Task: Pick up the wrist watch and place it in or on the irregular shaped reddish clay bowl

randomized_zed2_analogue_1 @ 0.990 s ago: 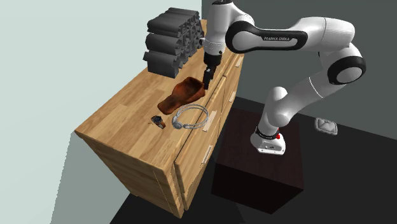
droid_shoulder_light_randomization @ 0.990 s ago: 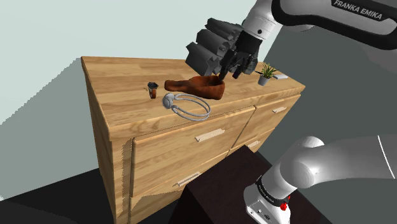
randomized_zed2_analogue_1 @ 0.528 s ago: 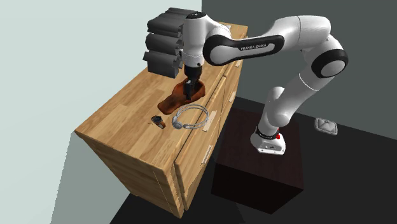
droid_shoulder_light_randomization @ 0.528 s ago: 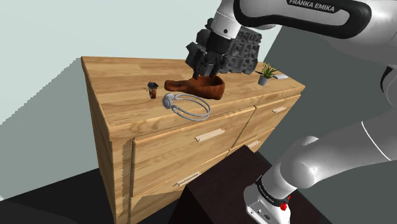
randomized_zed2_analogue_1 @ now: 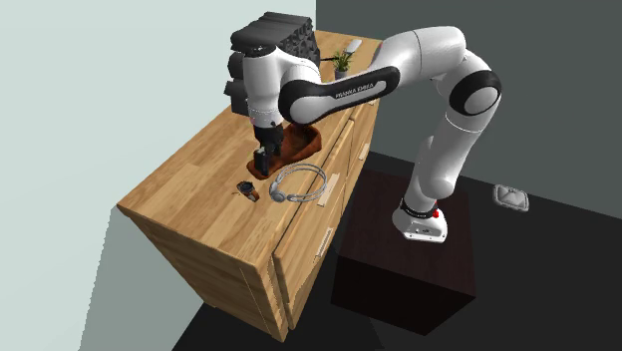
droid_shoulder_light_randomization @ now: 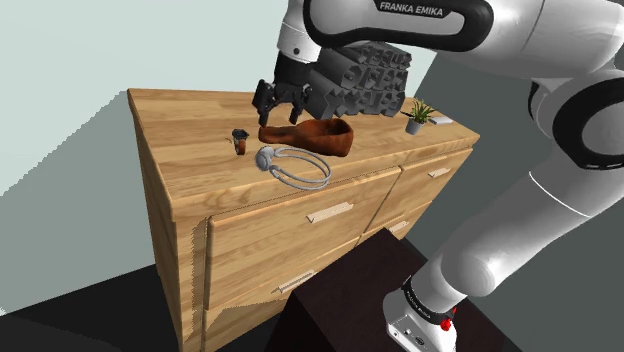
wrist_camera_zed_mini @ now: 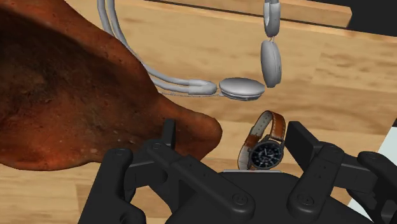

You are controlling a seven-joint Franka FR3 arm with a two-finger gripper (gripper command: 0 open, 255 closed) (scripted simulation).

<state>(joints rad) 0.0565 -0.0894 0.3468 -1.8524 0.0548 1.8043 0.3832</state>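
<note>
- The gripper [droid_shoulder_light_randomization: 276, 112] hangs over the narrow end of the bowl [droid_shoulder_light_randomization: 318, 136], jaws spread wide with nothing in them.
- The watch [droid_shoulder_light_randomization: 239, 139] stands on its edge on the dresser [droid_shoulder_light_randomization: 185, 125]. In the shoulder view it is at 8 o'clock from the gripper, just beside the bowl's tip with a sliver of wood between them.
- In the wrist view, the watch [wrist_camera_zed_mini: 266, 145] sits in the gap between the fingers [wrist_camera_zed_mini: 168, 132], nearer one of them and touched by neither. The bowl's [wrist_camera_zed_mini: 70, 108] tip lies by the other finger.
- The headphones [droid_shoulder_light_randomization: 296, 167] lie at 4 o'clock from the watch in the shoulder view, with an ear cup near it and the band close to the dresser's front edge.
- There is room to work: in the shoulder view, bare wood runs from 9 to 12 o'clock of the watch, out to the side and back edges.
- It is tighter on the other side, where grey rolls [droid_shoulder_light_randomization: 360, 72] are stacked at 1 o'clock of the bowl and a plant [droid_shoulder_light_randomization: 418, 116] stands at 3 o'clock, near the corner.
- In the second exterior view, the watch [randomized_zed2_analogue_1: 247, 190] is at 7 o'clock from the gripper [randomized_zed2_analogue_1: 262, 160].
</note>
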